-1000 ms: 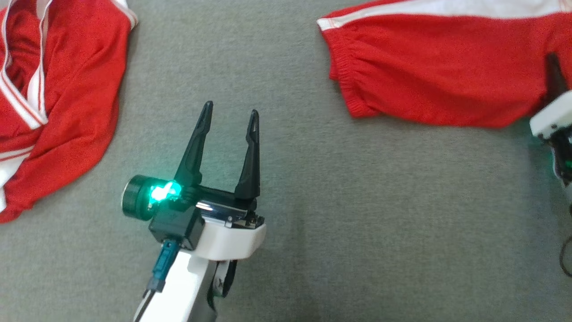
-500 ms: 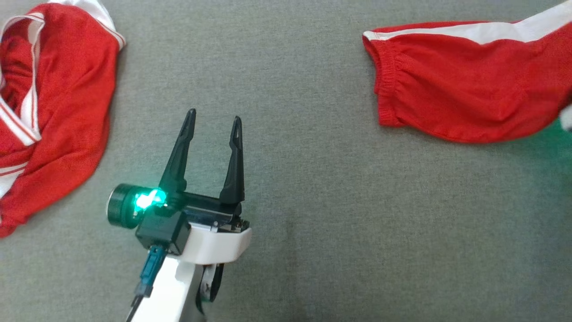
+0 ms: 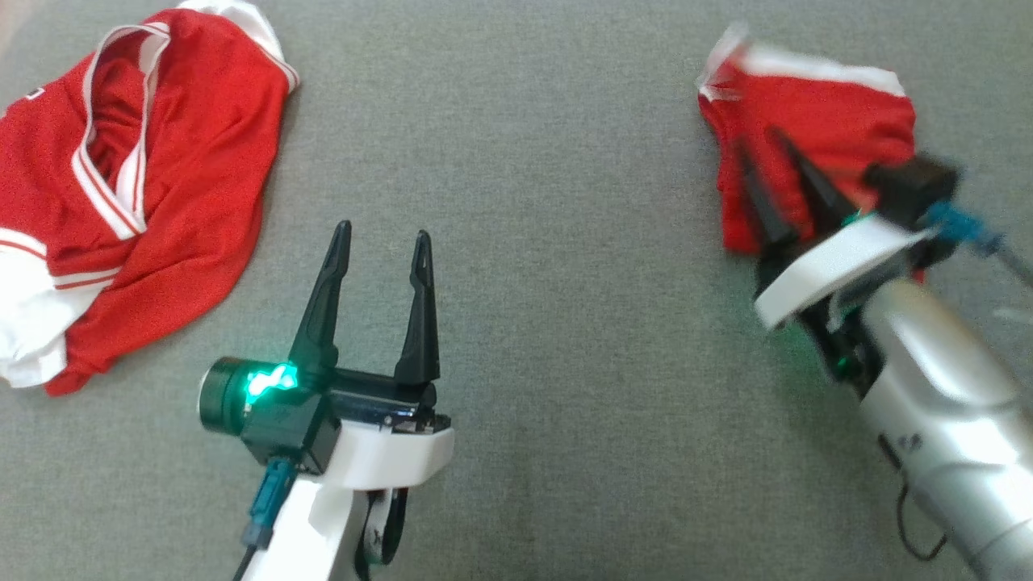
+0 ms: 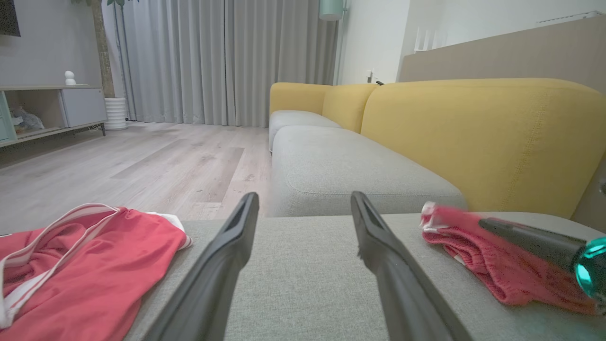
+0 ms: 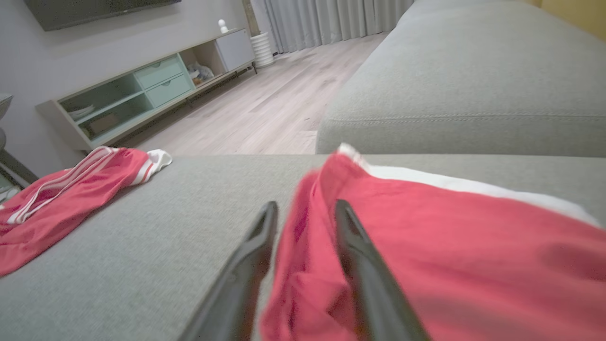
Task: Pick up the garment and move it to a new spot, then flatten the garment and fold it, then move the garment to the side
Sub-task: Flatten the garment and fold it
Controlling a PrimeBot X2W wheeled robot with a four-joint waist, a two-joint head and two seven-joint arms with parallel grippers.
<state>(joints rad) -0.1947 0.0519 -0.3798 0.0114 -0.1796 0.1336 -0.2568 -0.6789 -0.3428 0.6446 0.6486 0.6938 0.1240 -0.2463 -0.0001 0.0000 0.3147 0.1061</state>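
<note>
The garment (image 3: 839, 121) is a red piece with a white stripe, folded small at the right of the grey sofa seat (image 3: 565, 242). It also appears in the left wrist view (image 4: 464, 241) and the right wrist view (image 5: 450, 227). My right gripper (image 3: 759, 139) lies over its near left part. Its fingers stand apart with red cloth loose between them (image 5: 306, 204). My left gripper (image 3: 382, 231) hovers open over bare cushion in the middle, holding nothing (image 4: 304, 196).
A second red garment with white trim (image 3: 186, 161) lies crumpled at the far left, near the seat's edge (image 5: 71, 189). Yellow backrests (image 4: 473, 137) rise behind the seat. Beyond the cushion are wooden floor and a low cabinet (image 5: 142, 90).
The head camera has shifted. My right arm has swung into view and its fingers have parted. The right garment, spread wide before, is now folded into a smaller packet. The left gripper stays open.
</note>
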